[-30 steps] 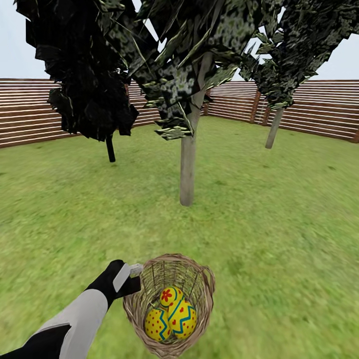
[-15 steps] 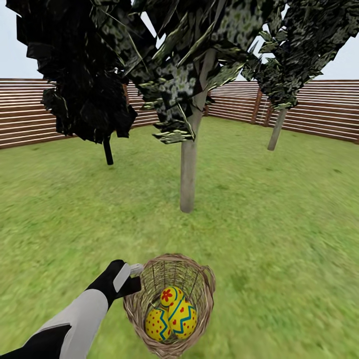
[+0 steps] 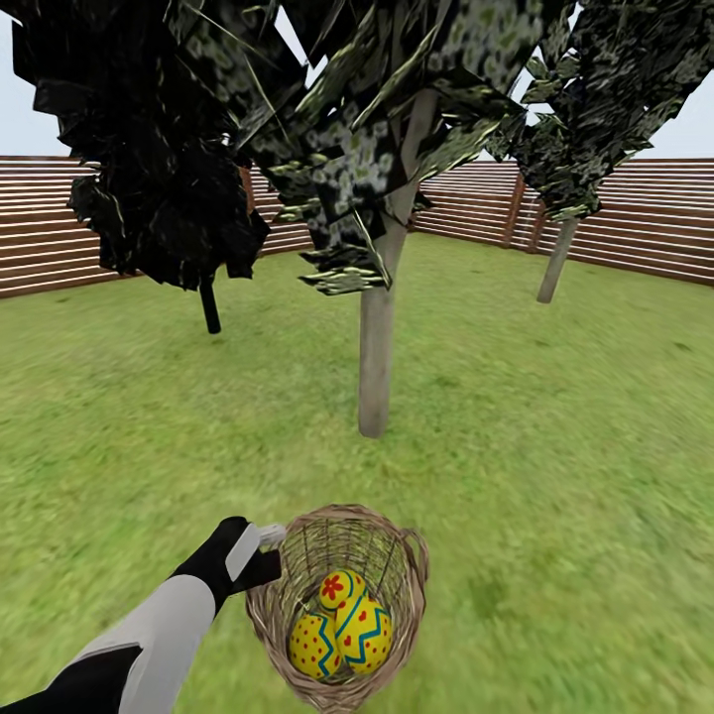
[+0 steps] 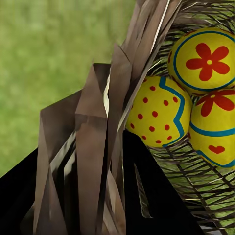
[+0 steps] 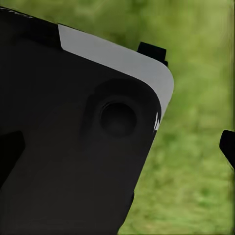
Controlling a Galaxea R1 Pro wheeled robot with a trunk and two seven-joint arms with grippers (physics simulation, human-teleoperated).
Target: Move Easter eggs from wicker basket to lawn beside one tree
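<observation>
Lawn (image 3: 555,476) | wicker basket (image 3: 412,565) gripped at rim; left gripper (image 3: 266,551)

lawn (image 3: 555,476) | mottled green | bears tree (image 3: 375,367), thin black-trunked tree (image 3: 209,309)

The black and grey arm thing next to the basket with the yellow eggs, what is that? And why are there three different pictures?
That is a robot's arm, drawn in a computer game world. The big picture comes from a camera on the robot's head, looking down at the grass. The arm is the robot's left one, and its left claw is pinching the rim of the wicker basket, so it is carrying the basket. Inside sit three Easter eggs, yellow with blue zigzags and red dots, flowers and a heart. Ahead on the lawn stands a tree with a pale trunk, and a brown fence runs behind. The other two pictures come from small cameras on the robot's wrists. The left one sees the eggs up close. The right one sees a dark robot part and grass.
</observation>
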